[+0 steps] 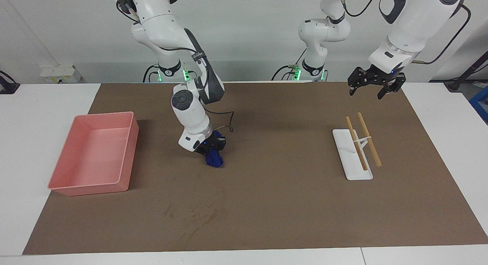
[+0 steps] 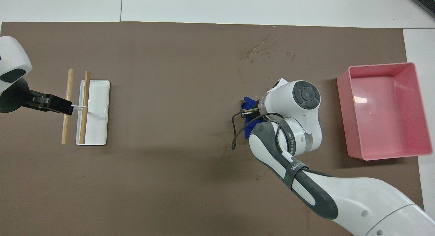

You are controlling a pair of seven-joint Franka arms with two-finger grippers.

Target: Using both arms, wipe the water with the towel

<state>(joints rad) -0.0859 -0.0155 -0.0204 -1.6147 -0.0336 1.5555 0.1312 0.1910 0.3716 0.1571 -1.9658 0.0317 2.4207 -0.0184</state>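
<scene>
The towel (image 1: 214, 160) is a small royal-blue bundle at the middle of the brown mat; it also shows in the overhead view (image 2: 249, 102). My right gripper (image 1: 211, 152) comes down on it at a slant and is shut on the towel, whose lower end hangs at the mat's surface. The right wrist hides most of the towel in the overhead view, where only the gripper's (image 2: 247, 112) tip shows. A wet patch of water (image 1: 193, 218) lies on the mat farther from the robots than the towel, and it shows in the overhead view (image 2: 265, 51). My left gripper (image 1: 375, 90) is open, empty and raised above the mat at the left arm's end (image 2: 64, 108).
A pink tray (image 1: 127, 154) (image 2: 344, 107) stands at the right arm's end. A white flat tray (image 1: 352, 172) with two wooden sticks (image 1: 368, 140) across a small rack lies at the left arm's end, under and beside the left gripper (image 2: 98, 93).
</scene>
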